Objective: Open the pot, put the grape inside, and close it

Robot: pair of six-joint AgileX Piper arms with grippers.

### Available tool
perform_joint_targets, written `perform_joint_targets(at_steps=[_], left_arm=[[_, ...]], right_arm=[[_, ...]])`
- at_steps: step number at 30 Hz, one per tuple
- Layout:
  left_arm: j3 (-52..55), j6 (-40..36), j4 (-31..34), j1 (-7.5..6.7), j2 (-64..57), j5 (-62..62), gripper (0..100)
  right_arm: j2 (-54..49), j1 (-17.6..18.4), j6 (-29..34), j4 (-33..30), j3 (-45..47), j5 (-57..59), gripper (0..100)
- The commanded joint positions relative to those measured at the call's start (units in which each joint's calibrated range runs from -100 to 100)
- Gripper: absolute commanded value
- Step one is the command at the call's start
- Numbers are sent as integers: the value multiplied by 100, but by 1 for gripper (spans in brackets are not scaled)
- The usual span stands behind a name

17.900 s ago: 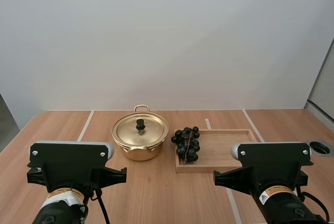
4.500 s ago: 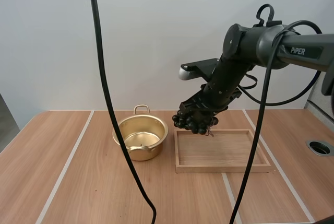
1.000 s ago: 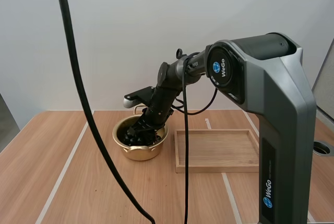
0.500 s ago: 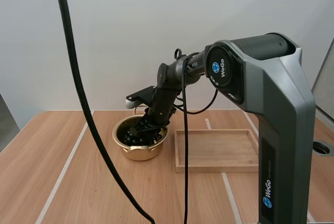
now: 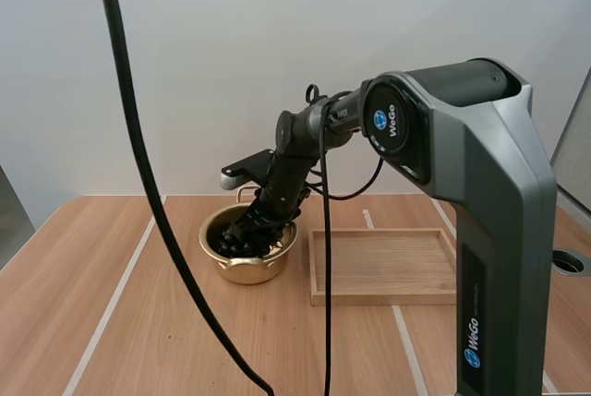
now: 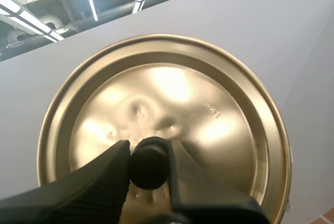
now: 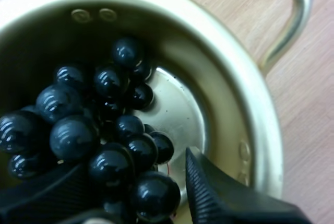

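Grapes [image 7: 104, 130] now down in pot [image 7: 257, 130], right end effector [image 5: 253, 229] parted inside rim

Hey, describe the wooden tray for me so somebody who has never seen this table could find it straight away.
Start from the wooden table and find the round gold pot under the right end effector. The wooden tray lies flat beside it, on the right arm's side. Unlike the shiny pot of dark grapes, it is pale, rectangular and low-rimmed.

Gripper [image 7: 133, 167] among grapes [image 7: 99, 125] inside gold pot [image 7: 250, 130].
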Motion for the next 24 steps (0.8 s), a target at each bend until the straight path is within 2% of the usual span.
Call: perform_joint_targets(at_steps=[1, 17, 24], left_arm=[[-28, 4, 5, 6, 7, -59, 0], [-28, 4, 5, 6, 7, -59, 0], [-28, 4, 5, 6, 7, -59, 0]], right_arm=[[-87, -9, 98, -175, -175, 66, 78], [-614, -9, 254, -687, -297, 340, 78], [-1083, -75, 347, -696, -297, 313, 78]])
